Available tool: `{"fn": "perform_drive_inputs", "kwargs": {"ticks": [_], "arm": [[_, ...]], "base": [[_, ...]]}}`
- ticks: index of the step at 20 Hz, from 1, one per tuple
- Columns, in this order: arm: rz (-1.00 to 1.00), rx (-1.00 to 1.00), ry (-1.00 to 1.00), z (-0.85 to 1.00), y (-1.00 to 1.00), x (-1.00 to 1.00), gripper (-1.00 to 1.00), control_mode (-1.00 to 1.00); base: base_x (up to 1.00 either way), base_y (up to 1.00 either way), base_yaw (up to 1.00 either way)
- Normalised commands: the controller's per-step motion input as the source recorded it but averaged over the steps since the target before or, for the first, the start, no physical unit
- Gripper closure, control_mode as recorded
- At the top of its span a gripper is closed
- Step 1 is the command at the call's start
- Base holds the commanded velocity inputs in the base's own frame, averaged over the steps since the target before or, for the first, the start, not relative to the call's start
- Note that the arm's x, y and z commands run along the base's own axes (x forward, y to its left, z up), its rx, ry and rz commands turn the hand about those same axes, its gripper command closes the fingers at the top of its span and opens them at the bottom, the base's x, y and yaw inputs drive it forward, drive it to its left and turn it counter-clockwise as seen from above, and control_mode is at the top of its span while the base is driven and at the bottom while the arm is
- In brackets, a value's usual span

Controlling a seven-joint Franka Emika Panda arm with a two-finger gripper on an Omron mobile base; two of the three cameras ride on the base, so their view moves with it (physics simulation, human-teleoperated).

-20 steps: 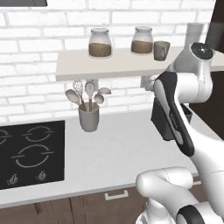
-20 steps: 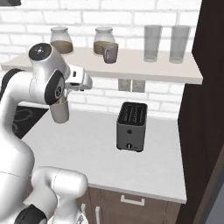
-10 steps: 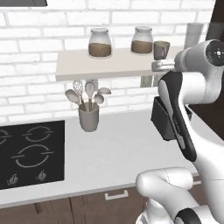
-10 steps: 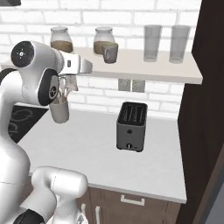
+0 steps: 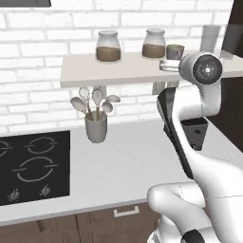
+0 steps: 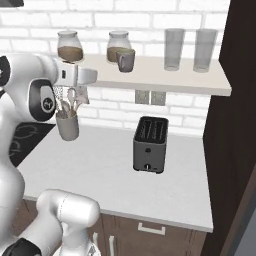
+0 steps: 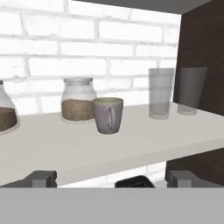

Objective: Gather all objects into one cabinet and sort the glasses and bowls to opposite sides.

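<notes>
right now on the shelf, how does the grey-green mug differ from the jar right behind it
The grey-green mug is opaque, open-topped and has a handle; the jar is clear glass, lidded, handleless, with brown contents. The mug is narrower and straight-sided; the jar is rounder and wider. Both stand upright on the shelf.

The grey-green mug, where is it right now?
The grey-green mug stands on the wall shelf, just in front of the right-hand lidded jar, left of two tall clear glasses.
</notes>
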Motion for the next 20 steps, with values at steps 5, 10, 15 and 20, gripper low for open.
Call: {"fn": "perform_drive_inputs", "kwargs": {"ticks": [5,10,15,20], "arm": [[0.00,0.03,0.04,0.05,-0.13,0.29,-1.00,-1.00],[0.00,0.11,0.31,0.33,-0.17,0.41,-1.00,-1.00],[0.00,0.00,0.01,0.00,0.00,0.02,-1.00,-1.00],[0.04,0.00,-0.05,-0.01,-0.18,0.26,-1.00,-1.00]], "base": [[0.00,0.00,0.00],[0.00,0.00,0.00],[0.00,0.00,0.00],[0.00,0.00,0.00]]}}
